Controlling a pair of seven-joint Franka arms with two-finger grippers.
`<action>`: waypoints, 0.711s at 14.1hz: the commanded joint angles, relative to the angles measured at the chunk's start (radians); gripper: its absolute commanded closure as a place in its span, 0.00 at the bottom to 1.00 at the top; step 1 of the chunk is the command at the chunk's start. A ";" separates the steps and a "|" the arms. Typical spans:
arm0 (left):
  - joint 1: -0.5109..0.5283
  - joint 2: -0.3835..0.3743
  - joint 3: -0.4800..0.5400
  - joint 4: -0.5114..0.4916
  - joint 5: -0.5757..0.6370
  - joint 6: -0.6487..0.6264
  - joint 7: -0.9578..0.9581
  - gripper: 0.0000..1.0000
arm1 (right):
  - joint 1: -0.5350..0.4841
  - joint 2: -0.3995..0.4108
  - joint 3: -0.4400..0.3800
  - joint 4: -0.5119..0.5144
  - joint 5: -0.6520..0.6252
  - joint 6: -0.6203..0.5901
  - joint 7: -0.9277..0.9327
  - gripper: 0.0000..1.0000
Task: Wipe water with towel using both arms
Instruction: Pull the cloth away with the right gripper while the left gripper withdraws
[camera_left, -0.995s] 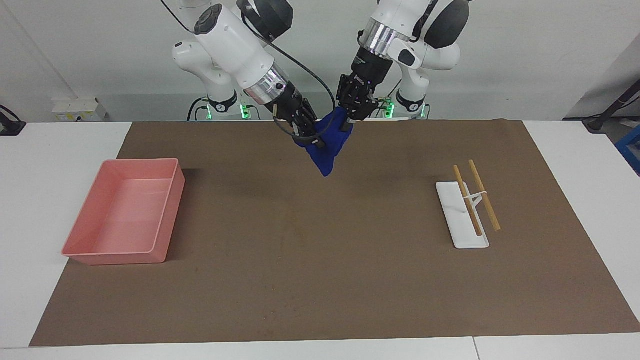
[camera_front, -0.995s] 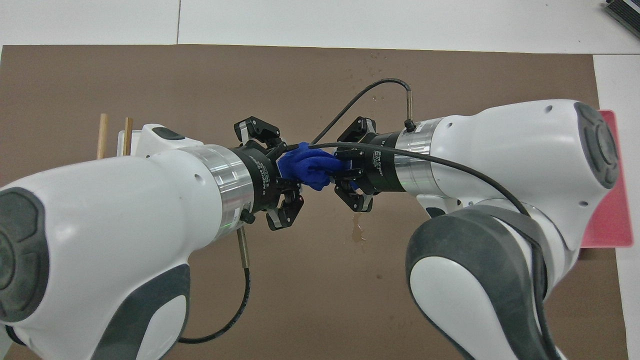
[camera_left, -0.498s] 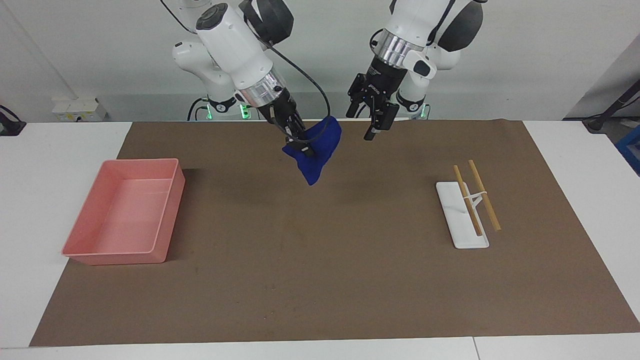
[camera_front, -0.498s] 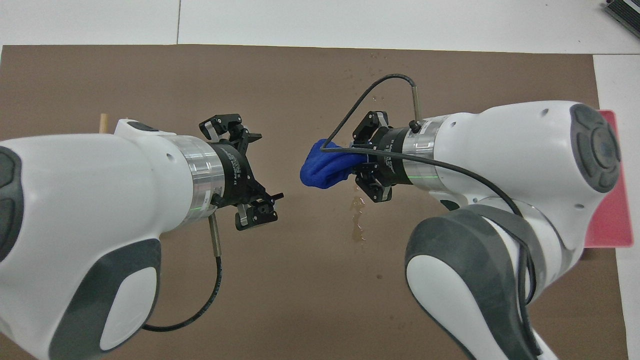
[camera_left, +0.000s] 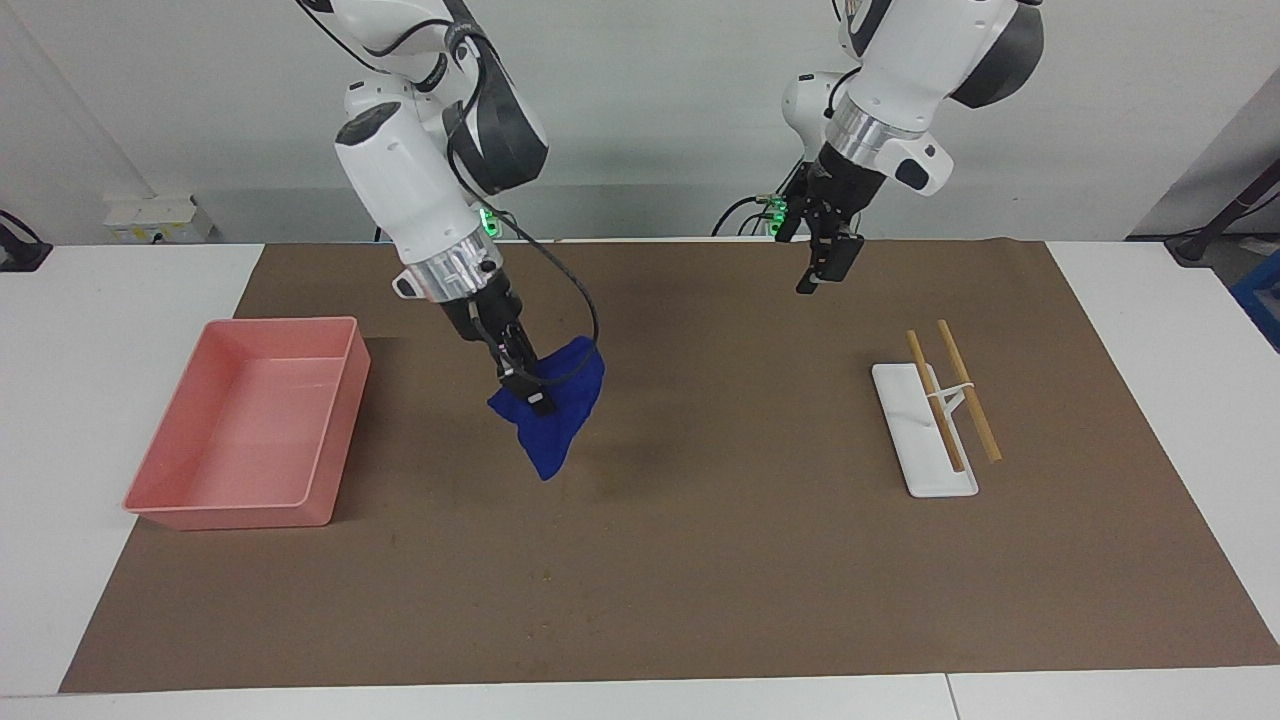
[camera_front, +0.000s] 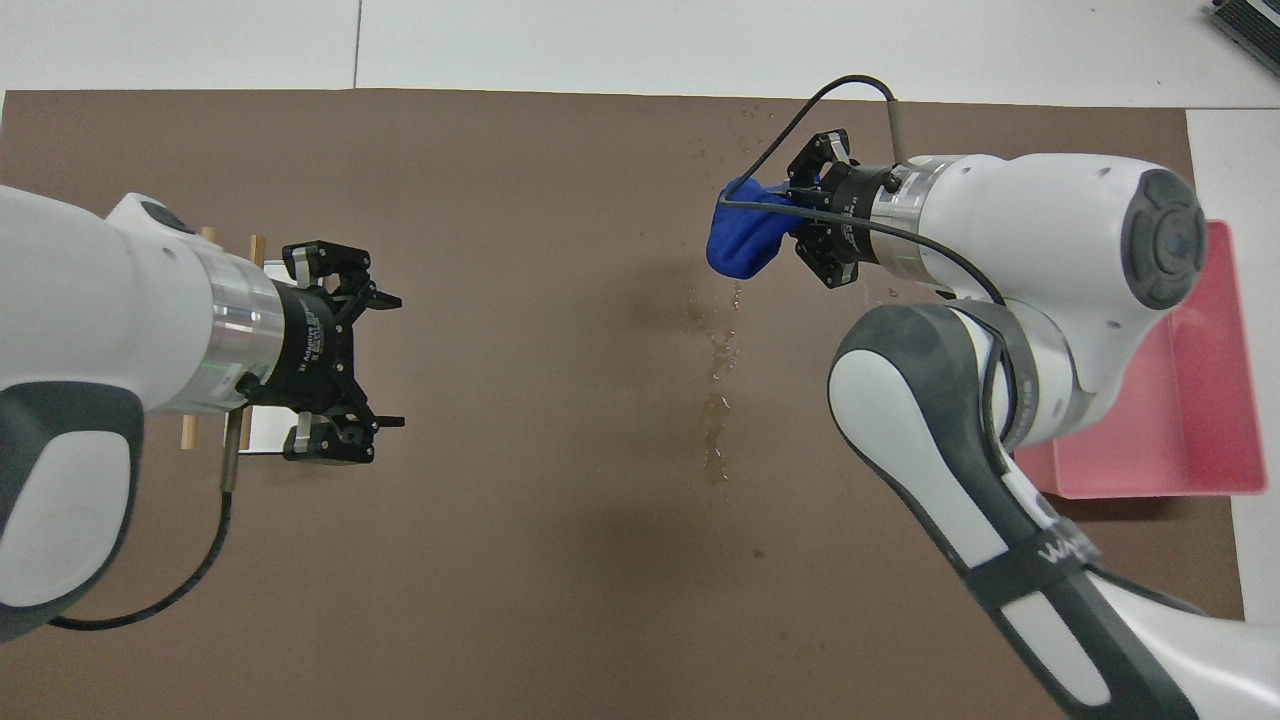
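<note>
Across the facing view we first meet the pink tray (camera_left: 245, 435) at the right arm's end of the table, and we see nothing lying in it; in the overhead view only part of it shows past the right arm. Next comes the right gripper (camera_left: 525, 388), raised over the brown mat (camera_left: 700, 560) beside the tray, its fingers pinched onto the blue towel (camera_left: 555, 420), which hangs crumpled below them with its lowest corner close above the mat; whether that corner touches the mat we cannot tell. The overhead view shows us what the facing view hardly does: a trail of wet patches (camera_front: 715, 400) running down the middle of the mat toward the robots, with finer drops farther from them, and the towel (camera_front: 745, 240) bunched at the right gripper (camera_front: 805, 225) over the upper end of that trail. Farther along, the left gripper (camera_left: 825, 268) hangs over the mat about midway between the robots' edge and the far edge; from above we see that gripper (camera_front: 385, 360) with its fingers spread wide and empty. Last, at the left arm's end, a white holder (camera_left: 925, 435) carries two wooden sticks (camera_left: 965, 390), mostly hidden under the left arm in the overhead view. We read "WA" on the right arm's dark band; the print on the grippers is too small to read.
</note>
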 joint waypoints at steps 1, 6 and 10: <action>0.105 -0.032 -0.009 -0.021 -0.005 -0.068 0.177 0.00 | -0.017 0.169 0.008 0.146 -0.088 0.091 -0.069 1.00; 0.246 -0.038 -0.007 -0.029 -0.005 -0.077 0.391 0.00 | -0.038 0.362 0.008 0.203 -0.100 0.263 -0.166 1.00; 0.370 -0.035 -0.007 -0.028 -0.005 -0.022 0.408 0.00 | -0.020 0.415 0.010 0.185 -0.096 0.342 -0.161 1.00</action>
